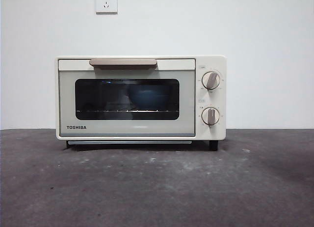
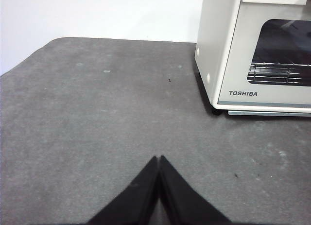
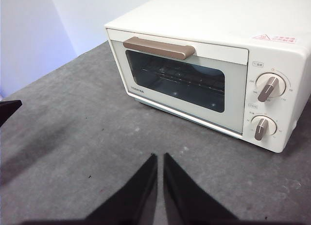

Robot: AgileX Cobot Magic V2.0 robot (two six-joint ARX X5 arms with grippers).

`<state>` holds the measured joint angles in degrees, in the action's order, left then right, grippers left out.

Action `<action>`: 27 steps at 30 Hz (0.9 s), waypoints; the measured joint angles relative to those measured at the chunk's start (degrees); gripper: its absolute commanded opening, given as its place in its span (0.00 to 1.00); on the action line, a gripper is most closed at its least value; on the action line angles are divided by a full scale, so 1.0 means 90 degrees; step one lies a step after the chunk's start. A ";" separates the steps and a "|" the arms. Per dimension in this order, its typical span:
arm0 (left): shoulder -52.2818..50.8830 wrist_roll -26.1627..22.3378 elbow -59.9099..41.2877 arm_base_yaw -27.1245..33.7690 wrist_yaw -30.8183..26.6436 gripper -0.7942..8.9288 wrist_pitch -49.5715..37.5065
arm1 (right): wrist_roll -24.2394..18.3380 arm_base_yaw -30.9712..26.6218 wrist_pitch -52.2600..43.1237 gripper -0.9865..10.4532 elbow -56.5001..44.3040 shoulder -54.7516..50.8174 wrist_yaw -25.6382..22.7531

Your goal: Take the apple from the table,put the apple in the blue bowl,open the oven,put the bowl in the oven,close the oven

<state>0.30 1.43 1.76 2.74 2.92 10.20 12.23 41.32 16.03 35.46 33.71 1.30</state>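
Inside, dim blue bowl (image 1: 147, 97) behind glass.

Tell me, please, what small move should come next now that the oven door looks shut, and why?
Probably none beyond keeping both arms back. The oven door sits flush, and the blue bowl shows dimly through the glass on the rack. The left gripper and the right gripper are over bare table, jaws together, holding nothing. The apple cannot be made out.
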 measured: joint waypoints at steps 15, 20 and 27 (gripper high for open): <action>0.0000 0.0002 0.0000 0.0000 0.0000 0.09 0.0000 | -0.1083 -0.2147 -0.0340 0.09 -0.0143 -0.0661 0.0381; 0.0000 0.0002 0.0000 0.0000 0.0000 0.09 0.0000 | -0.1401 -0.3759 -0.0770 0.09 -0.0709 -0.1256 0.0556; 0.0000 0.0002 0.0000 0.0000 0.0000 0.09 0.0000 | -0.1508 -0.4913 -0.2242 0.09 -0.2110 -0.2436 0.0520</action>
<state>0.30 1.45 1.76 2.74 2.92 10.20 -1.34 -2.90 -4.14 16.47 11.79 5.98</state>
